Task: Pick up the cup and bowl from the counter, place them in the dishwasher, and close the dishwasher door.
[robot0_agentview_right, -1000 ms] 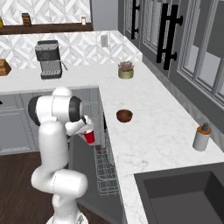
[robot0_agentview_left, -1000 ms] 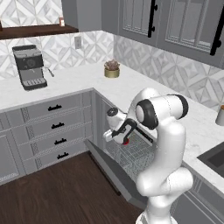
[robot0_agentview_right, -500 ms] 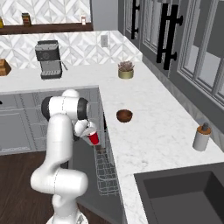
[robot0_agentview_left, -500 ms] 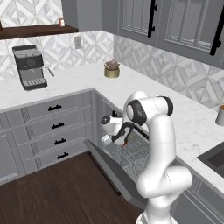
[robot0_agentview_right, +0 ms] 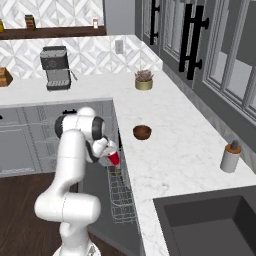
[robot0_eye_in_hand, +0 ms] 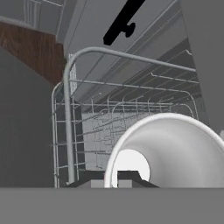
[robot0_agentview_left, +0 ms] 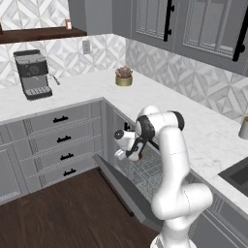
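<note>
Coffee machine (robot0_agentview_left: 33, 75), potted plant (robot0_agentview_right: 144, 80) — soap dispenser (robot0_agentview_right: 230, 157) by sink (robot0_agentview_right: 215, 220).

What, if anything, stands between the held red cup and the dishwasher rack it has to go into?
Nothing visible does. The gripper is shut on the cup, which hangs over the wire rack. The dishwasher door is folded down, and the rack below looks bare. The bowl sits apart on the counter.

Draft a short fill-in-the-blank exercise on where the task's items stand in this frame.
1. The gripper is shut on the ____ cup.
2. The brown bowl sits on the ____.
3. The dishwasher door is ____.
4. Under the cup hangs the wire ____.

Missing words: red; counter; open; rack
</note>
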